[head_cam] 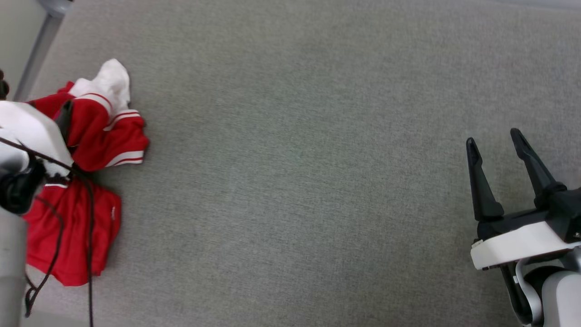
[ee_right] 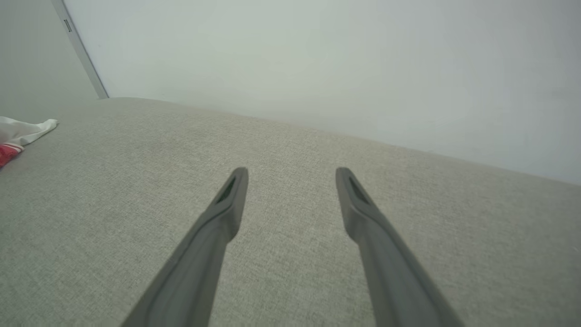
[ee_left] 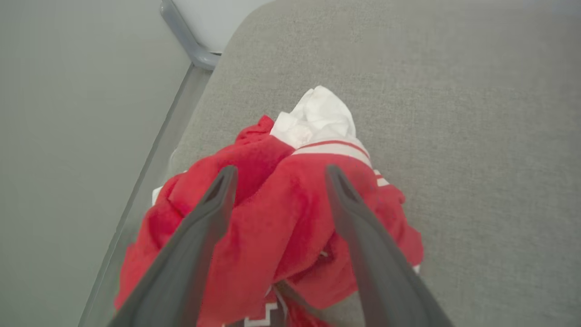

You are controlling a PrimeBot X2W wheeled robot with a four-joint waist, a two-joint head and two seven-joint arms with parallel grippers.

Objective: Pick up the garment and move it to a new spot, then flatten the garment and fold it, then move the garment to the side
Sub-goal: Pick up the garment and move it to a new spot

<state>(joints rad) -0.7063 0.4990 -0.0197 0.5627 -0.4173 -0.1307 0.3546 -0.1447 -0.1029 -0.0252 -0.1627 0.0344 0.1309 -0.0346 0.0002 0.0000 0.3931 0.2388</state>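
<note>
The garment [head_cam: 91,136] lies in a crumpled heap at the 9 o'clock side of the head view, on the grey surface [head_cam: 290,159], close to its left edge. It is red, and a white sleeve [head_cam: 111,81] with red-and-white striped trim sticks out at the 12 o'clock end of the heap. The left tool [ee_left: 280,172] is over the heap. In the left wrist view its two fingers [ee_left: 213,213] stand apart, released, and a thick red fold of the garment [ee_left: 272,218] rises between them. I cannot tell if the fingers touch the cloth. In this view the sleeve [ee_left: 317,113] is at 12 o'clock from the fingertips, and a bit of white print shows at 6 o'clock, at the bottom edge. In the head view the pale left arm [head_cam: 32,131] covers a part of the garment, and dark cables [head_cam: 89,218] hang across the red cloth. The right tool [head_cam: 494,138] is at 4 o'clock in the head view, well apart from the garment, and it is also released. In the right wrist view the right tool [ee_right: 291,172] has its fingers spread above the bare surface [ee_right: 136,181], and a small part of the garment [ee_right: 22,129] shows at 9 o'clock, at the left edge. A pale wall [ee_right: 317,59] stands behind the surface.
</note>
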